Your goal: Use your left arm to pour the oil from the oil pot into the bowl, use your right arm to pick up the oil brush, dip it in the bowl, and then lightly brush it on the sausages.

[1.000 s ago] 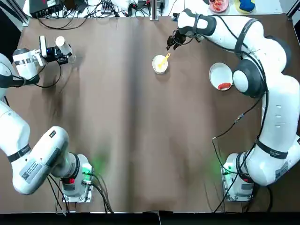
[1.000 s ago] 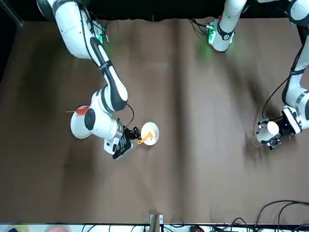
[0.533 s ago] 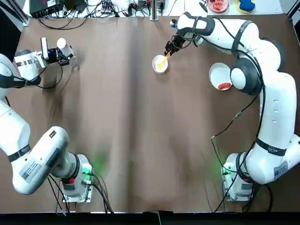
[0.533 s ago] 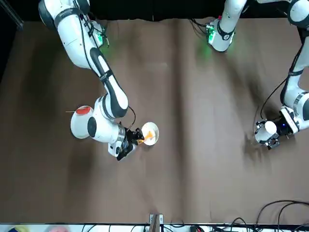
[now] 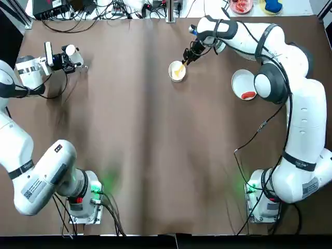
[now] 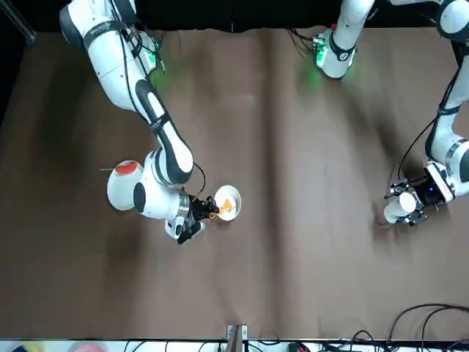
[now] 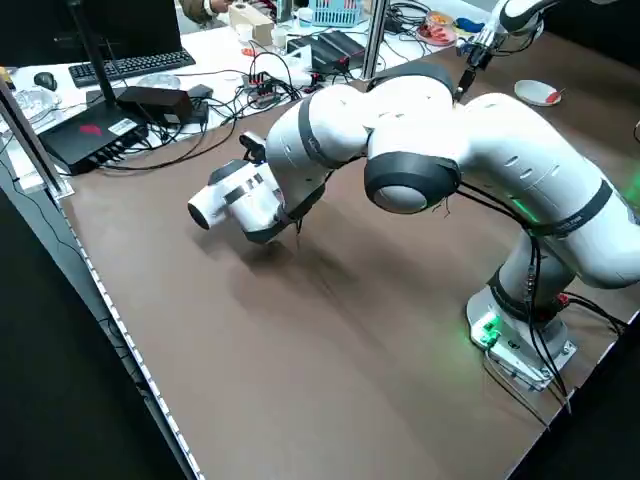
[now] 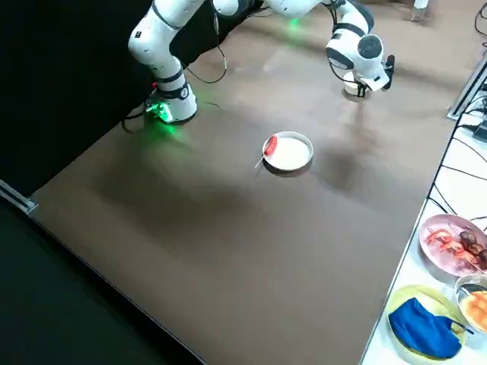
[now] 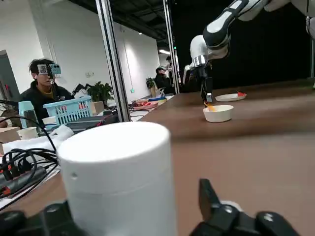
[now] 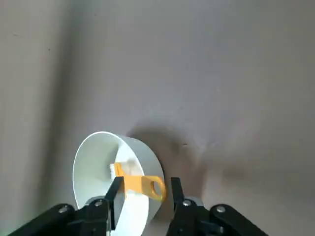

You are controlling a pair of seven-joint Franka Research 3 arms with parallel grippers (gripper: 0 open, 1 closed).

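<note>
Brown table spans my overhead view. Right arm reaches over its right half, out to the far side; left arm extends along the left edge.

Left gripper is at the table's far left, up against the oil pot. Can't tell from here whether its fingers are wide or clamped on the pot. Right gripper is low at the bowl, right of the table's middle toward the far edge. I read it as half open, fingers closing with the brush's handle showing between them.

Flat white plate sits farther right, well apart from the bowl. White bowl rests on the table, mouth up.

Oil pot: white round cap fills much of my left wrist view. Oil brush: pale tip inside the bowl, yellow-orange handle leaning out over the rim.

Sausage, smallest, lies at the plate's edge, red-orange, thin skewer stick poking out past the rim.
</note>
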